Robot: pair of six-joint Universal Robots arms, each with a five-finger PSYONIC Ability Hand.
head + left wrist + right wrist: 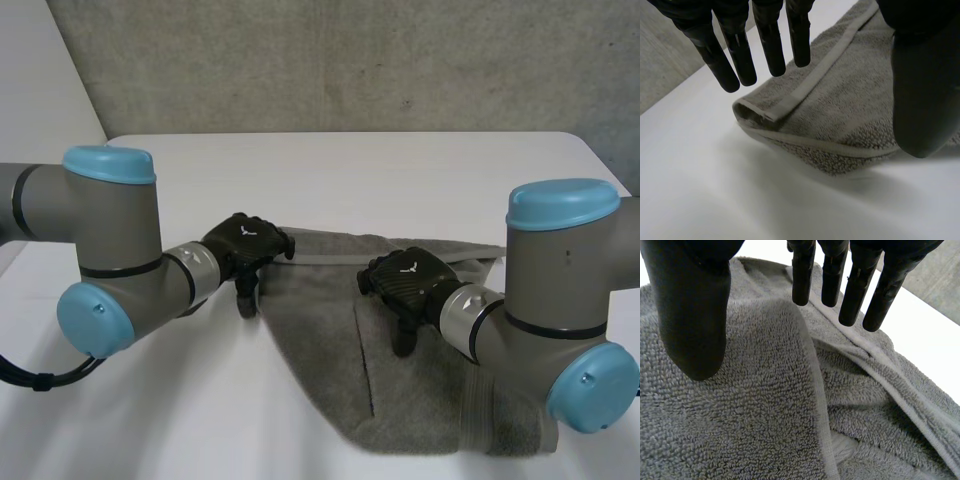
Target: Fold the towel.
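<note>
Head view, mid-frame: left hand (pixel 245 245) hovers spread at the left corner of the towel (pixel 320 345), right hand (pixel 405 278) spread over its middle. Both seem poised to grasp.

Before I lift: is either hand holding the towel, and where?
Nothing is held: the left hand is open over a towel corner, the right hand open over its middle.

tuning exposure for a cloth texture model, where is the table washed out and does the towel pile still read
Left wrist view: the table is bright and nearly featureless, soft shadow beside the folded corner of the towel, pile readable. Right wrist view: towel evenly lit, dark creases between folds. Head view: even light, no glare on the table.
</note>
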